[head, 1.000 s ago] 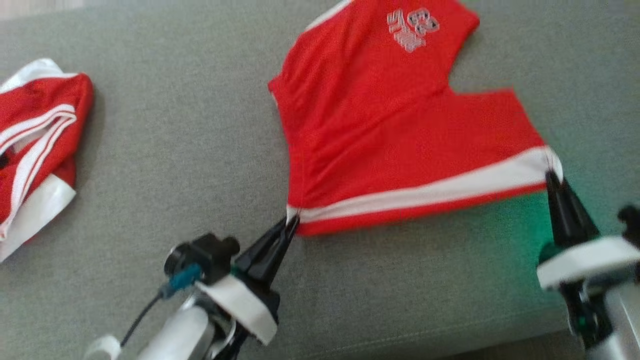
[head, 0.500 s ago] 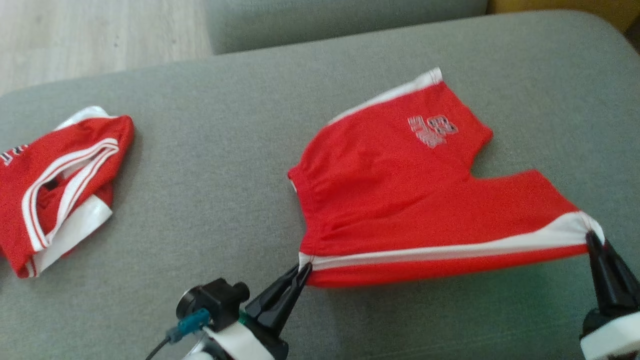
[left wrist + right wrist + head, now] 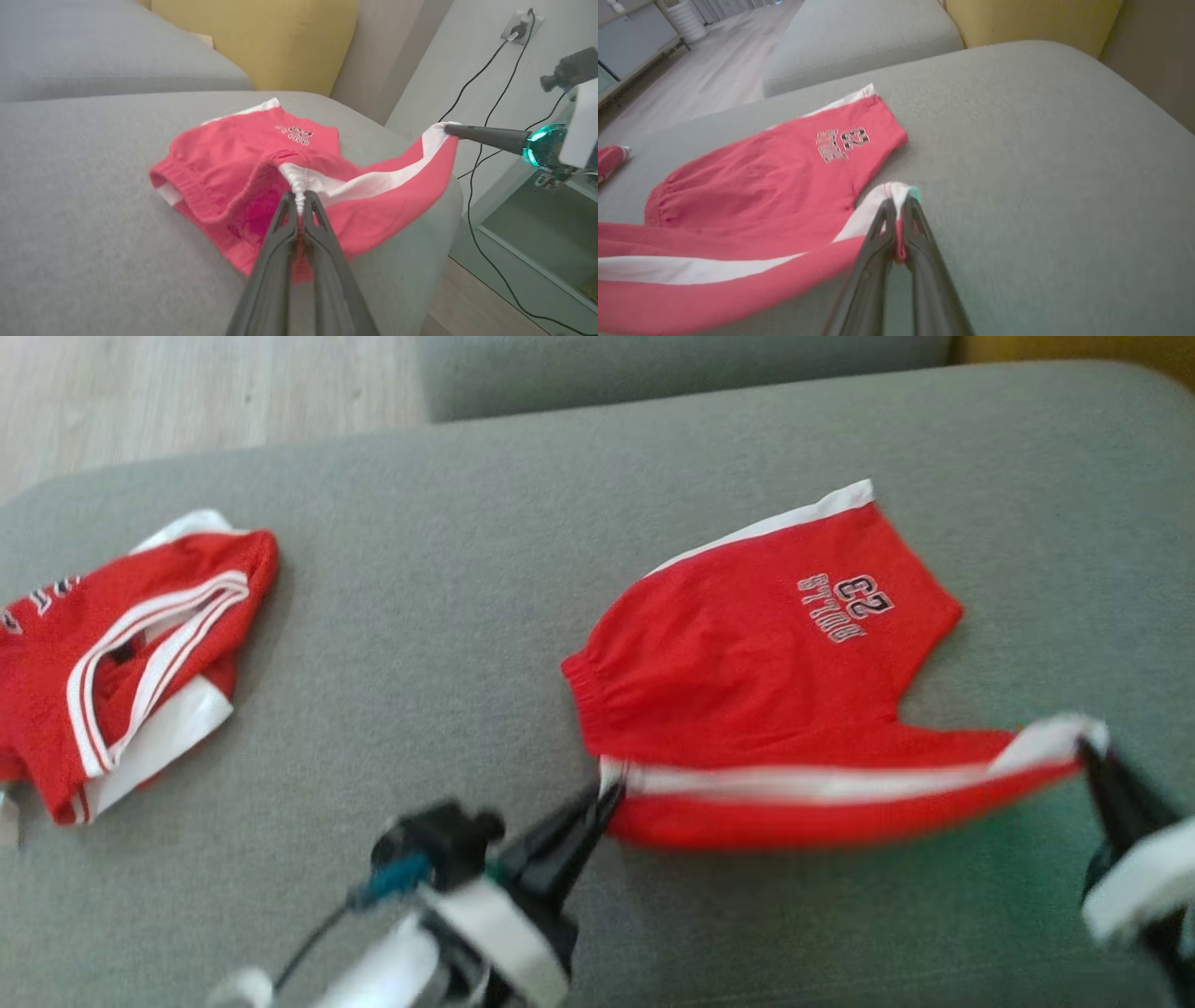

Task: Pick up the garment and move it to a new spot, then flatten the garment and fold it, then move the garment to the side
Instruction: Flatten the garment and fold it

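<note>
On the grey fabric cushion (image 3: 448,616) we find the red white-striped shorts (image 3: 747,663), well right of a crumpled red-and-white garment (image 3: 121,653).

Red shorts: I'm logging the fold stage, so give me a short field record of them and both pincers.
garment: red shorts with white side stripe, printed leg flat on grey cushion
left pincer: shut on waistband end of the stripe
right pincer: shut on hem corner of the near leg
near edge: lifted, stretched between the pincers
other item: second red garment, crumpled, far left, apart
</note>
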Available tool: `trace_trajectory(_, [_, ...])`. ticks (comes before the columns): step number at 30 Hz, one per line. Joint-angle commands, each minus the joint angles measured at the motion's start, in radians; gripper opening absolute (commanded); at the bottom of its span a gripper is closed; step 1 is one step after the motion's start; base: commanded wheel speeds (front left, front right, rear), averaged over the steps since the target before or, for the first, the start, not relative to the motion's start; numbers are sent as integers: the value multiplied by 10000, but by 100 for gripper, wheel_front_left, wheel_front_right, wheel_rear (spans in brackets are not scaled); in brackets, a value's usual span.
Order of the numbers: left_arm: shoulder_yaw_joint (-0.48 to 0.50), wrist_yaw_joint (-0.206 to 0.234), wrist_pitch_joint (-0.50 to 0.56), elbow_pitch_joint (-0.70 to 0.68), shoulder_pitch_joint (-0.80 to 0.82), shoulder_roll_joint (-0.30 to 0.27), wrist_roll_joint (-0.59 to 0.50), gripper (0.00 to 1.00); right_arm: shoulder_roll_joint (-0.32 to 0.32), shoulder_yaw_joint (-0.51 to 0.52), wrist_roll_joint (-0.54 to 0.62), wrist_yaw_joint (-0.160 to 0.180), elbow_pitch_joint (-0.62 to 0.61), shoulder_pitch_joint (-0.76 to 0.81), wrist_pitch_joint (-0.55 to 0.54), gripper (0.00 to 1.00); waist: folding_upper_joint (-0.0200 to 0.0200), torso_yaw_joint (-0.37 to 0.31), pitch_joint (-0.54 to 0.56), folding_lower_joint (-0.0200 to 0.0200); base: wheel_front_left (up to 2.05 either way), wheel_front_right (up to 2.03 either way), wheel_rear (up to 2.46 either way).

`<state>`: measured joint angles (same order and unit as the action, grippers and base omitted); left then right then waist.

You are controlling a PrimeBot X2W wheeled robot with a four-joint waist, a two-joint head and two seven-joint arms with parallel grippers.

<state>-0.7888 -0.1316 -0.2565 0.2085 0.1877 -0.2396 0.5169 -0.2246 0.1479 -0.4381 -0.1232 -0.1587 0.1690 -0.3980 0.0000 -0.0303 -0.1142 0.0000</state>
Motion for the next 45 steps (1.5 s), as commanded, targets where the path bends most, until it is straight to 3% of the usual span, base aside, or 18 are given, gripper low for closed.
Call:
trace_trajectory(1, [246,10,-53,-160,918,49,152,0,-533,13,-200,-75,-91,-1058,-192,0,0,222,-355,0,0,0,0])
trace_trajectory(4, [185,10,-53,289,1680,238,672,0,-807,67,-567,-75,664,-2329,-886,0,0,350,-689,0,0,0,0])
trace_trajectory(11, [-138,10,856,1262,3151,806,4000,0,-1445,-143,-905,-75,2436,-5205,-2596,0,0,719,-1366,0,0,0,0])
trace_trajectory(16, [-56,10,1061,1696,3963,928,5596,0,-1655,-555,-725,-75,3715,-6784,-3654,0,0,957,-1764,0,0,0,0])
trace_trajectory(21, [-151,10,1161,2218,4599,973,6432,0,-1665,-836,-350,-75,4775,-8002,-4134,0,0,1156,-2156,0,0,0,0])
trace_trajectory(29, [-519,10,622,2773,5500,963,6753,0,-1487,-1186,-124,-75,5889,-9284,-3396,0,0,1276,-2651,0,0,0,0])
trace_trajectory(31, [-669,10,511,2855,5597,929,6799,0,-1504,-1327,-212,-75,6143,-9506,-3148,10,0,1271,-2702,0,0,0,0])
trace_trajectory(32, [-761,10,484,2923,5640,904,6813,0,-1521,-1403,-228,-75,6274,-9594,-3029,40,0,1266,-2717,0,0,0,0])
trace_trajectory(33, [-836,10,455,2975,5668,891,6854,4,-1526,-1468,-224,-75,6382,-9667,-2878,96,0,1256,-2726,0,0,0,0])
trace_trajectory(34, [-894,10,436,3044,5683,883,6922,21,-1515,-1497,-225,-75,6495,-9726,-2716,100,0,1245,-2726,0,0,0,0])
trace_trajectory(35, [-945,10,399,3138,5721,865,6929,86,-1491,-1533,-236,-75,6594,-9779,-2568,100,0,1232,-2731,0,0,0,0])
trace_trajectory(36, [-983,10,357,3225,5752,863,6942,100,-1472,-1534,-223,-75,6683,-9823,-2384,100,0,1220,-2732,0,0,0,0])
trace_trajectory(42, [-839,11,-5,3853,5757,811,6441,100,-1606,-1697,-828,-75,6474,-9395,-840,100,0,1205,-2404,0,0,0,0])
trace_trajectory(45, [421,525,-46,3468,5200,689,4791,100,-1669,-1852,-1260,-75,5617,-8152,85,100,0,1173,-1992,0,0,0,0])
